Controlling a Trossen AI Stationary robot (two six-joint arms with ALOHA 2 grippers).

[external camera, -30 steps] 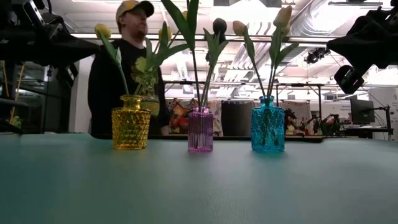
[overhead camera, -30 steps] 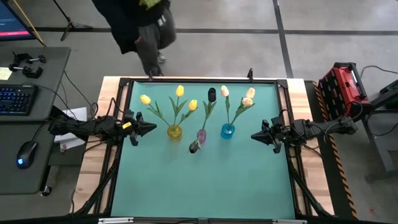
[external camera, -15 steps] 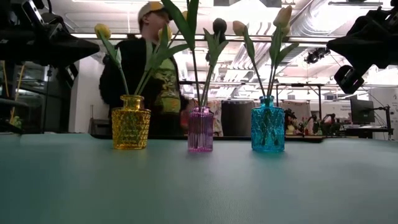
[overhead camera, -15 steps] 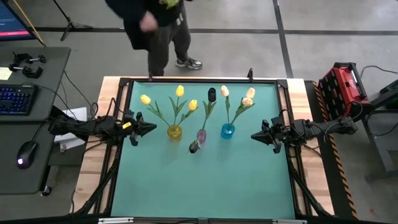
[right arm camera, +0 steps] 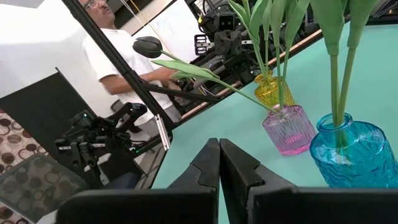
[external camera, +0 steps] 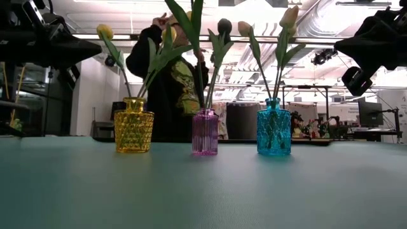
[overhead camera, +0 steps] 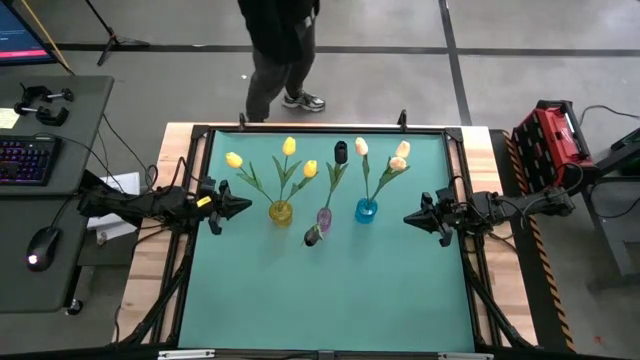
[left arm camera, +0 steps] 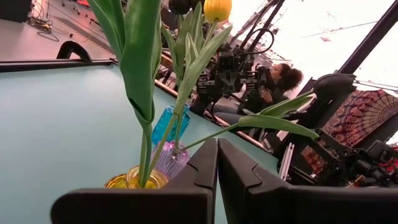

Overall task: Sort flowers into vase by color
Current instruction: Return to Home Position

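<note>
Three glass vases stand in a row on the teal table: a yellow vase (overhead camera: 281, 211) (external camera: 133, 132) with three yellow tulips, a purple vase (overhead camera: 324, 217) (external camera: 205, 132) with dark purple-black tulips, one head (overhead camera: 312, 236) drooping toward the near side, and a blue vase (overhead camera: 366, 210) (external camera: 274, 131) with peach-pink tulips. Their stems stand in the vase necks. My left gripper (overhead camera: 247, 207) (left arm camera: 217, 155) hovers shut, left of the yellow vase. My right gripper (overhead camera: 407, 217) (right arm camera: 219, 155) hovers shut, right of the blue vase.
A person (overhead camera: 280, 45) stands beyond the table's far edge. A desk with keyboard (overhead camera: 25, 160) and mouse sits left of the table, a red case (overhead camera: 553, 140) to the right. Bare teal surface (overhead camera: 330, 300) spreads across the near half.
Both arms have kept still and the vases and flowers have not moved. The person behind the far edge has walked toward the right.
</note>
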